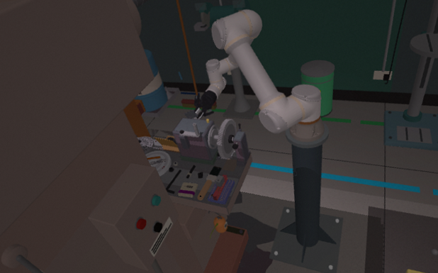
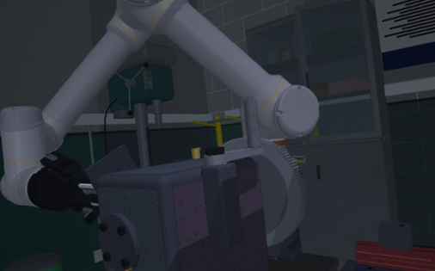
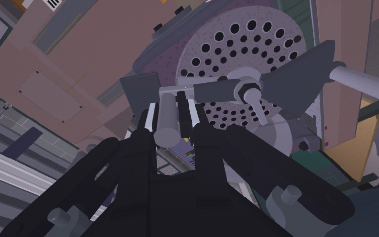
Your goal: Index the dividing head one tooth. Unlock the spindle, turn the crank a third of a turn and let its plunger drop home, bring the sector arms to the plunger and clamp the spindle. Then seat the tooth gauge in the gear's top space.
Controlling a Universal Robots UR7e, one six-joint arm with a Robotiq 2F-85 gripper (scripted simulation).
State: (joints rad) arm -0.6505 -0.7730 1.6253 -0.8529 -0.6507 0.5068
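Note:
The crank handle, a grey cylinder at the end of the crank arm, sits between my fingers, and my gripper is still open around it. The arm runs from the handle to the hub in front of the index plate, a round plate full of hole circles. Two dark sector arms fan out from the hub. In the side camera my gripper is at the rear face of the dividing head, and the gear stands on the spindle at the opposite end. The spindle lock lever stands upright on top of the head.
The large brown machine housing rises close beside the table. Small tools and a red and blue tray lie on the table's front part. The robot pedestal stands right of the table.

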